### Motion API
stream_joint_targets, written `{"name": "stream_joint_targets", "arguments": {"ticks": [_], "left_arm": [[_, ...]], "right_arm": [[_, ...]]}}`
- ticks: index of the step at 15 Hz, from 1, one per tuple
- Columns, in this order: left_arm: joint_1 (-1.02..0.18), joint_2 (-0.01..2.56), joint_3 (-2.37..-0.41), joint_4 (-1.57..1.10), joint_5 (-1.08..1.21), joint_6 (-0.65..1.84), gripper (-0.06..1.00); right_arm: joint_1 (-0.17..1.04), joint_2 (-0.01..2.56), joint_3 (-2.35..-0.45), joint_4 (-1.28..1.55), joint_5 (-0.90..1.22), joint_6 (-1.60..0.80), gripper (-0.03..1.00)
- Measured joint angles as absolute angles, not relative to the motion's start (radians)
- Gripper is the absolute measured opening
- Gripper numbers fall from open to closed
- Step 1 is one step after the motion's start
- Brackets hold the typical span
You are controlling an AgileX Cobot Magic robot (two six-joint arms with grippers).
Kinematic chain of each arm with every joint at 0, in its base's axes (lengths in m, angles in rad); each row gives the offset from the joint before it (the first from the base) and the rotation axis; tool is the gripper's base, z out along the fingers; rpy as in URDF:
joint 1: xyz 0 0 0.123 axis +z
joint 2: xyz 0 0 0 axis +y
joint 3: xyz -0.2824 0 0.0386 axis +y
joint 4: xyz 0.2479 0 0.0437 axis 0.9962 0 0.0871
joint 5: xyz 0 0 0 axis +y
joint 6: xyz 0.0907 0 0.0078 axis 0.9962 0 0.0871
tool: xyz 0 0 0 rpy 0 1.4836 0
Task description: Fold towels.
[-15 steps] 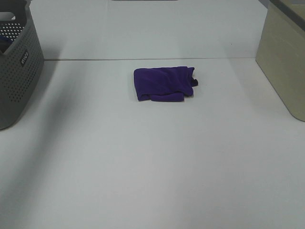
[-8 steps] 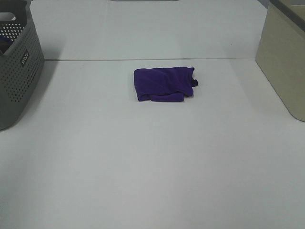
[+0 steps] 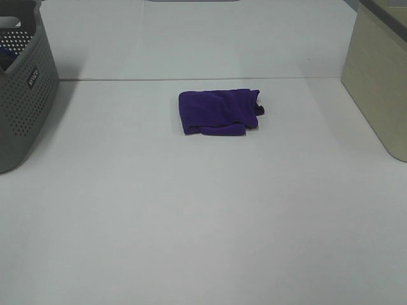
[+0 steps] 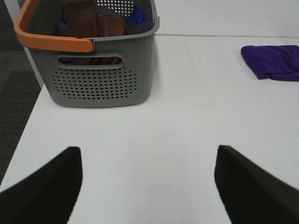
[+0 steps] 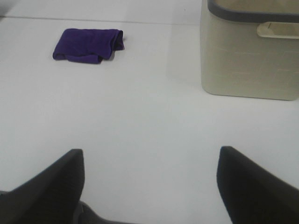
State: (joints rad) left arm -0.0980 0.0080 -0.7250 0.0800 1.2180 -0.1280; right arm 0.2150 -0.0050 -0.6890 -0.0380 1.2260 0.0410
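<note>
Near the table's (image 3: pixel 203 222) far middle lies one deep purple towel (image 3: pixel 219 111), soft, folded into a rumpled rectangle, alone. At left, a grey perforated plastic basket (image 3: pixel 25 95) is cut off by the frame; its orange handle and brown cloths show from the left wrist. At right, one beige bin (image 3: pixel 378 76), partly cropped. Left gripper (image 4: pixel 148 179) and right gripper (image 5: pixel 150 179) both spread wide, empty.

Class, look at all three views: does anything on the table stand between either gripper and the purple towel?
Nothing visible does. The purple towel lies alone; bare white table separates it from the left gripper and right gripper. The grey basket and beige bin sit off to the sides.
</note>
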Motion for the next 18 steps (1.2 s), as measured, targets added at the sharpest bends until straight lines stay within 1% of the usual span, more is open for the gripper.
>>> {"name": "stream_joint_targets", "arguments": {"ticks": [4, 6, 7, 8, 11, 18], "left_arm": [[-0.098, -0.006, -0.711, 0.069, 1.223, -0.059, 0.72], [-0.098, -0.006, -0.673, 0.069, 1.221, -0.057, 0.72], [-0.098, -0.006, -0.583, 0.037, 1.227, -0.057, 0.72], [-0.098, -0.006, -0.575, 0.024, 1.228, -0.057, 0.72], [-0.098, -0.006, -0.530, -0.044, 1.112, -0.060, 0.72], [-0.098, -0.006, -0.514, -0.070, 1.080, -0.037, 0.72]], "right_arm": [[0.215, -0.005, -0.554, -0.040, 1.226, -0.005, 0.77], [0.215, -0.005, -0.502, -0.040, 1.228, -0.006, 0.77], [0.215, -0.005, -0.491, -0.040, 1.202, -0.006, 0.77], [0.215, -0.005, -0.488, -0.040, 1.189, -0.006, 0.77], [0.215, -0.004, -0.456, -0.048, 1.119, -0.006, 0.77], [0.215, -0.004, -0.453, -0.048, 1.112, -0.006, 0.76]]}}
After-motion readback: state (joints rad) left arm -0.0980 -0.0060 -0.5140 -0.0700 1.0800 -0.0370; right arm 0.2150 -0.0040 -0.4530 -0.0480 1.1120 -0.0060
